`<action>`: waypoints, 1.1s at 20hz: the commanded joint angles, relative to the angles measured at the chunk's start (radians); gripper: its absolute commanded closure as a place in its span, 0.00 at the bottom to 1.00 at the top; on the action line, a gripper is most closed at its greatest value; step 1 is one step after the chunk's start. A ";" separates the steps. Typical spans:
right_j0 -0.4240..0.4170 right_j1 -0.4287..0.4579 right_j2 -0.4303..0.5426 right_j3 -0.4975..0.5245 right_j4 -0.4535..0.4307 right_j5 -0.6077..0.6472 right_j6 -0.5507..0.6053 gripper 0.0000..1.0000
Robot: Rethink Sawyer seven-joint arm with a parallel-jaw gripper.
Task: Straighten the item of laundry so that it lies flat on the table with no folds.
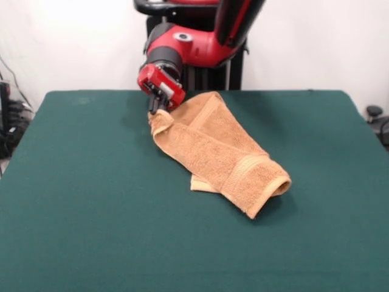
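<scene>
The orange-tan terry towel point(216, 149) lies folded over itself in a long diagonal band on the dark green table point(91, 201), running from the far middle toward the near right. Its border band shows near the rolled right end point(267, 182), and a lower layer sticks out at the near edge. No white tag shows. My gripper point(157, 111) comes down from the red arm at the towel's far left end, and it is shut on the raised corner of the towel there, holding it slightly off the table.
The robot's black pedestal point(200, 73) stands right behind the table's far edge. Cables and dark gear sit off the table at the left edge point(9, 121), and a dark object at the right edge point(377, 118).
</scene>
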 commanded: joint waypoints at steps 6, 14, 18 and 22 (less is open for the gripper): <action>0.028 -0.137 0.105 0.163 -0.084 -0.150 0.500 1.00; 0.016 -0.204 0.145 0.256 -0.094 -0.087 0.508 1.00; 0.012 -0.211 0.155 0.272 -0.097 -0.055 0.512 1.00; 0.017 -0.215 0.159 0.287 -0.100 -0.017 0.516 1.00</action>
